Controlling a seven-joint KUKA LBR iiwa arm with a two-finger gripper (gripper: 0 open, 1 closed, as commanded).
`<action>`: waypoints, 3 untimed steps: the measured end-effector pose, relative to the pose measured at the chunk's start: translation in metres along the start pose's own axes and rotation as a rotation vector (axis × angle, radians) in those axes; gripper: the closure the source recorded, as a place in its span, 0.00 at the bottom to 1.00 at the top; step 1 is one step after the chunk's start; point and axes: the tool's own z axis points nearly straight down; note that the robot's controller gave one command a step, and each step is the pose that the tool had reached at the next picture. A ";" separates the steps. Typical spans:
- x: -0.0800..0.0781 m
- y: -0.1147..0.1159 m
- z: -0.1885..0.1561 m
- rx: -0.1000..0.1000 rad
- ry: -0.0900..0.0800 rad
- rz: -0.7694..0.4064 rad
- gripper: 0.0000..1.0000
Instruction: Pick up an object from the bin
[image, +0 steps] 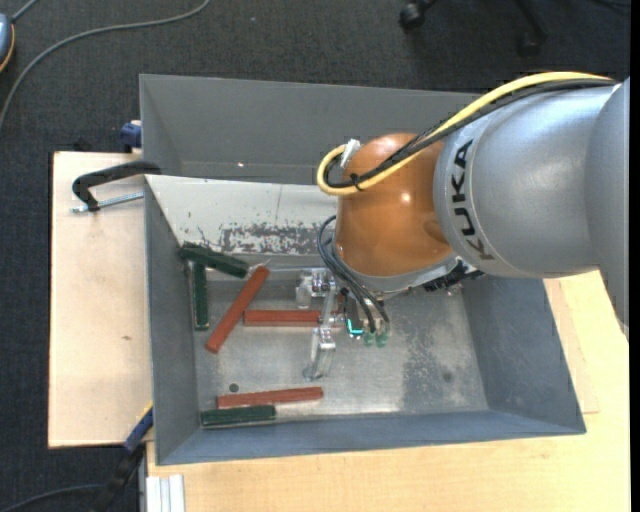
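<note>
Grey arm (540, 170) over bin (520, 350), red stick (282, 318) beside end effector (320, 358)

bin (170, 330): six sticks, all in its left half.
back-left pair (213, 263): one stick across the far end of another, by the left wall.
slanted stick (238, 308): right of that pair.
level stick (280, 318): just right of the slanted stick.
front pair (270, 397): side by side along the front wall.
gripper (320, 355): at the level stick's right end, behind the front pair.

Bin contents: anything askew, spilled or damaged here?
Nothing stands out. Red sticks and green sticks lie loose on the floor of the bin, all inside it. Its back wall shows speckled scuffing.
</note>
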 end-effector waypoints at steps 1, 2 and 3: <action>-0.082 -0.049 0.092 0.001 -0.012 0.036 0.00; -0.081 -0.046 0.088 -0.001 -0.010 0.033 1.00; -0.066 -0.019 -0.059 -0.002 -0.021 -0.040 1.00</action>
